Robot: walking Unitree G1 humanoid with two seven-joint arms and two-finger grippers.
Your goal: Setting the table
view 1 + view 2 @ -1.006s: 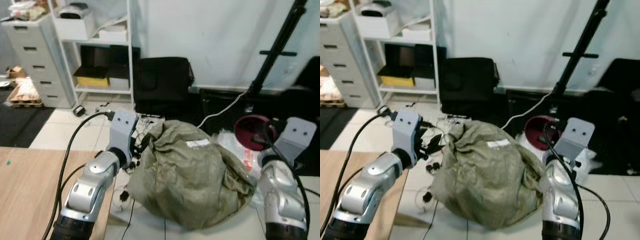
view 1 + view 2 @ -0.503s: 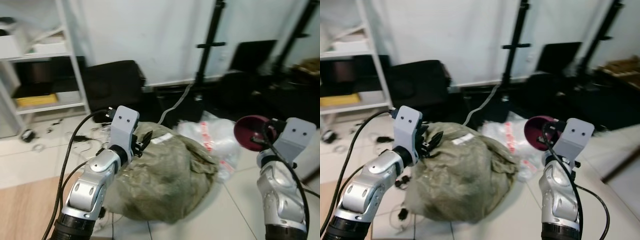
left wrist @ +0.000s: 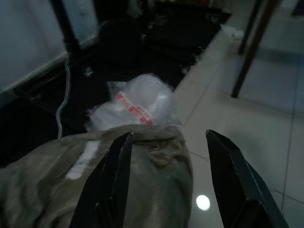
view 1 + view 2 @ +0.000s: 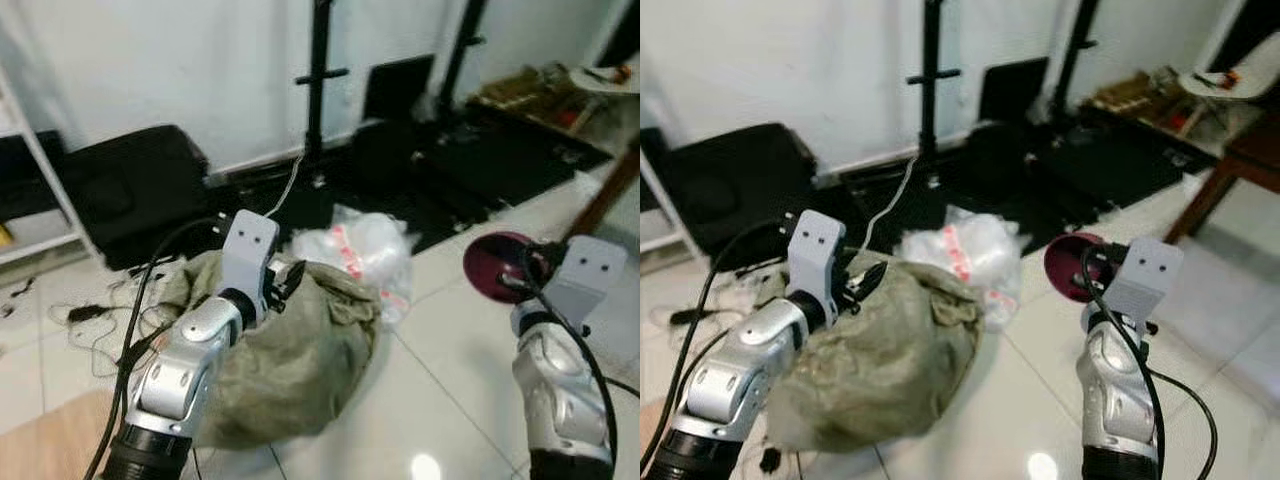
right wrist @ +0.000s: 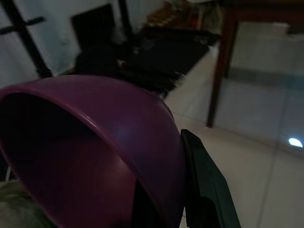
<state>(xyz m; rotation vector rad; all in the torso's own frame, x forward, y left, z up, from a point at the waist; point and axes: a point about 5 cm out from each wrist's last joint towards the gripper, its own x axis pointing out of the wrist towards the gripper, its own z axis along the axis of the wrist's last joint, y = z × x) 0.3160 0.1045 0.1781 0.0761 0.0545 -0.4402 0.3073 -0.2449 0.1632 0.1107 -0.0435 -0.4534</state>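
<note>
Nearest, right gripper (image 5: pixel 190 190) raised above pale floor tiles (image 4: pixel 450 380), closed on the rim of a purple bowl (image 4: pixel 1072 268), one black finger pressed to the bowl's outer wall, bowl tipped on its side and held in the air well right of the olive sack (image 4: pixel 290 350). Left gripper (image 3: pixel 166 185) raised over the near left part of the olive sack, black fingers (image 3: pixel 114 175) spread apart, nothing between them. Olive sack slumped on the floor, crumpled, with a pale label visible on its top in the left wrist view. Clear plastic bag (image 4: pixel 355 245) with red print just beyond the sack, touching its far right edge. Loose cables (image 4: pixel 80 320) on the tiles left of the sack. Farther back from the sack, black cases (image 4: pixel 130 195) and dark mats against a white wall (image 4: pixel 180 60), with two black stand poles (image 4: pixel 318 90) rising there. Far right of the sack, a brown wooden table leg (image 4: pixel 1210 195).
</note>
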